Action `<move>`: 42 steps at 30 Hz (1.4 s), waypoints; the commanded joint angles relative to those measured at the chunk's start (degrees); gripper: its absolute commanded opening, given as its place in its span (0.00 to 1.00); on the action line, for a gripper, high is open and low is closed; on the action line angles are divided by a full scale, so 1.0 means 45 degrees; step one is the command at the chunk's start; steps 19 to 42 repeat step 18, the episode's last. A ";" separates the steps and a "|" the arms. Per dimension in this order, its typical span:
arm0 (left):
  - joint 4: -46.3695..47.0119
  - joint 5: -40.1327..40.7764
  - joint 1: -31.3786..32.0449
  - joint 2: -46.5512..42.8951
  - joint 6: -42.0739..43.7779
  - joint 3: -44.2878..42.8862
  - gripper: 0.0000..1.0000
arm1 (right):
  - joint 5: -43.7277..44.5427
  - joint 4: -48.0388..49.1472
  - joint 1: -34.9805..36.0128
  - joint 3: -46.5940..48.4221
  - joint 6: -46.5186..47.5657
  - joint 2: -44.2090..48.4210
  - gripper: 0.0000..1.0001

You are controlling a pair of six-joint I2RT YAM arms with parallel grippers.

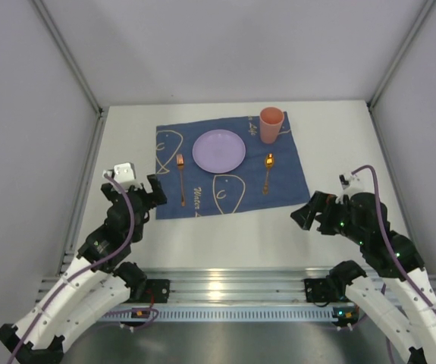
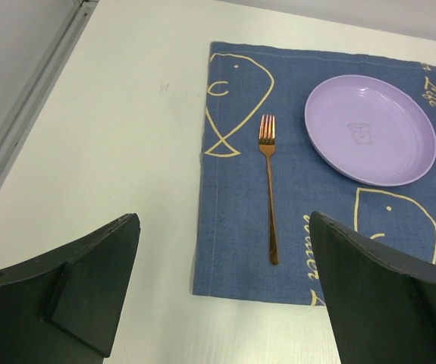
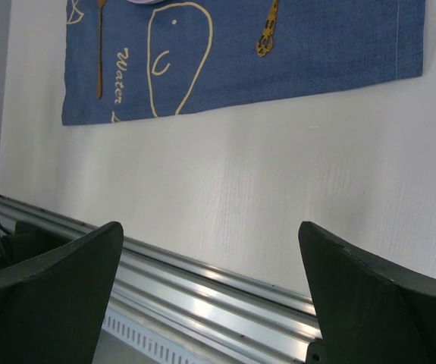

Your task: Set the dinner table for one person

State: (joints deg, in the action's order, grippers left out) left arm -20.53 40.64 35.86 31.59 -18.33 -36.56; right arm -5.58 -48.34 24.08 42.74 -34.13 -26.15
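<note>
The large flat white rectangular tabletop (image 1: 202, 231) is seen stretching beneath both arms, with a ribbed aluminium rail (image 1: 225, 287) along its near edge. A dark blue cloth placemat with pale line drawings (image 1: 286, 182) is laid on the far half. On it are set a round lilac plate (image 1: 219, 151), a copper-coloured metal fork (image 1: 181, 180) to its left and an ornate gold spoon (image 1: 268, 173) to its right. Neither is touching the plate. A salmon-pink tumbler (image 1: 271, 124) is stood at the far right corner.

The left gripper (image 2: 224, 224) and the right gripper (image 3: 210, 231) are held spread wide, with nothing between the fingers, near the placemat's near corners.

In the right wrist view the spoon's bowl and nearly all of the plate are cut off. In the left wrist view only a sliver of the tumbler is shown. The lettering on the cloth cannot be fully read.
</note>
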 commanded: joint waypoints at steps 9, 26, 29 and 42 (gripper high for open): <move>-0.0593 0.0617 0.0079 -0.0127 -0.0420 -0.0197 0.98 | -0.0302 0.0390 -0.0096 0.0209 0.0123 0.0343 1.00; 0.0479 0.1024 0.0059 0.0556 0.0029 0.0369 0.99 | -0.0810 0.1073 -0.0116 0.0170 0.0495 0.0090 1.00; 0.0479 0.1024 0.0059 0.0556 0.0029 0.0369 0.99 | -0.0810 0.1073 -0.0116 0.0170 0.0495 0.0090 1.00; 0.0479 0.1024 0.0059 0.0556 0.0029 0.0369 0.99 | -0.0810 0.1073 -0.0116 0.0170 0.0495 0.0090 1.00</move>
